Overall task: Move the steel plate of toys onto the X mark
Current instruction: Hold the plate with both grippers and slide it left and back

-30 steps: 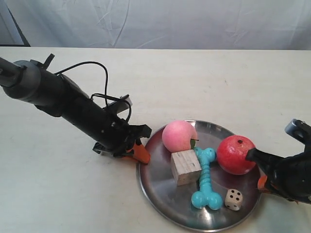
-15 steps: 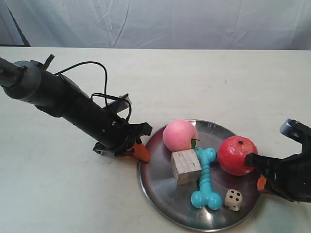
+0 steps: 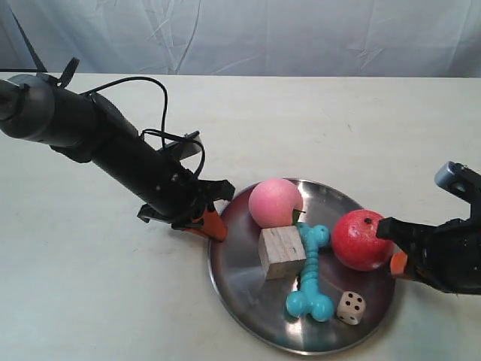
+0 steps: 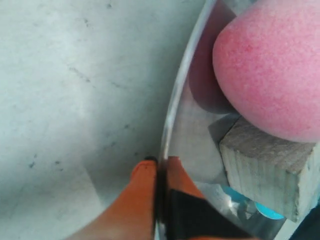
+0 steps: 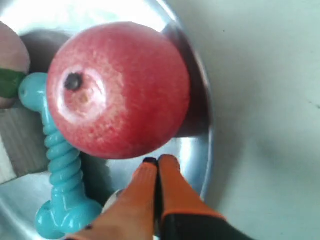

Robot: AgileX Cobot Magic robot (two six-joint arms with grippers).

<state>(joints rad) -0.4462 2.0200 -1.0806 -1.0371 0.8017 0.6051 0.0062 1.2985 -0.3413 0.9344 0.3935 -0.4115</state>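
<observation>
Open table (image 3: 316,128) surrounds the steel plate (image 3: 248,280); left fingers (image 4: 142,186) clamp its rim and right fingers (image 5: 173,186) are shut above it, just inside the opposite rim.

The left arm (image 3: 113,154) is a matt black tube with a grey cylindrical joint (image 3: 26,113), and loose black cables (image 3: 164,116) loop along it; the right arm (image 3: 443,259) is black with a blue-grey knob (image 3: 451,177). The left end effector (image 4: 159,162) and right end effector (image 5: 157,161) each carry tapered orange fingers (image 4: 137,205) on black mounts.
</observation>
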